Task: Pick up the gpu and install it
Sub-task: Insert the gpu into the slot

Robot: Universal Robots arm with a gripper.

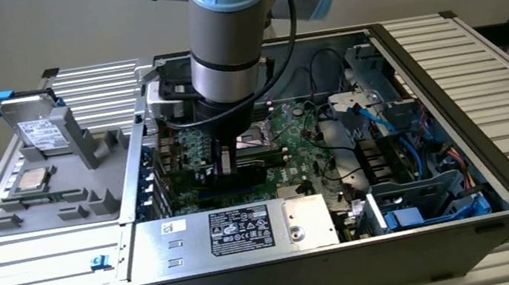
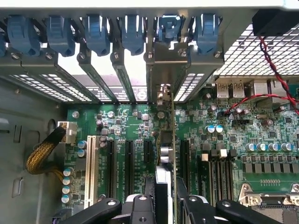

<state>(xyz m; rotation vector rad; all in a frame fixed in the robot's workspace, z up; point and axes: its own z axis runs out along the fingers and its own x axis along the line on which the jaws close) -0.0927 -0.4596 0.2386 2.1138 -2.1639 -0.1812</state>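
Presently one gripper (image 2: 166, 198) clamps one gpu (image 2: 169, 140) edgewise above motherboard (image 2: 261, 135).

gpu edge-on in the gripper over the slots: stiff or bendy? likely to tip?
Probably stiff: the gpu runs as a straight thin edge from the gripper to its silver bracket. Likely light, being so thin. It may pivot between the fingers, held at one end. The exposed green board looks fragile.
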